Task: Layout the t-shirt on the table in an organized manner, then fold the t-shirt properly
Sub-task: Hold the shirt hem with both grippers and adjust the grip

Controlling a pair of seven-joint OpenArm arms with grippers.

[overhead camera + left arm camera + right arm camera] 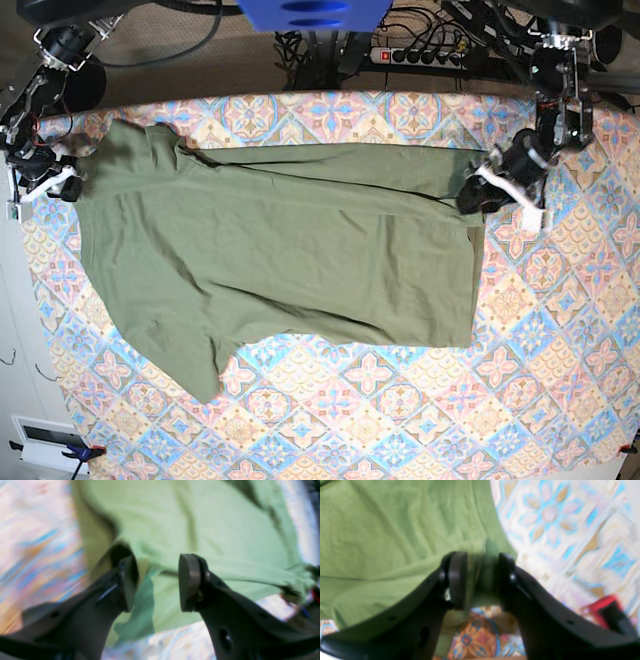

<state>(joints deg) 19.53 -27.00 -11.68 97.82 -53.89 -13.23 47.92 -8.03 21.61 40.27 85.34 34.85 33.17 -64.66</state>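
Note:
The olive-green t-shirt (280, 250) lies spread across the patterned table (400, 420), still wrinkled, with one sleeve trailing toward the front left. At the shirt's right edge my left gripper (478, 195) is raised. In its wrist view the left gripper (158, 582) stands open, with the shirt (200, 517) lying loose in and beyond the gap. My right gripper (60, 185) is at the shirt's far left corner. Up close, the right gripper (481, 580) is open too, a blurred fold of the shirt (382, 530) sitting between the pads.
A power strip (420, 55) and cables run behind the table's back edge. A blue base (315, 15) stands at the top centre. A red and black part (602, 607) shows at the right of the right wrist view. A white device (45, 440) lies off the front left corner.

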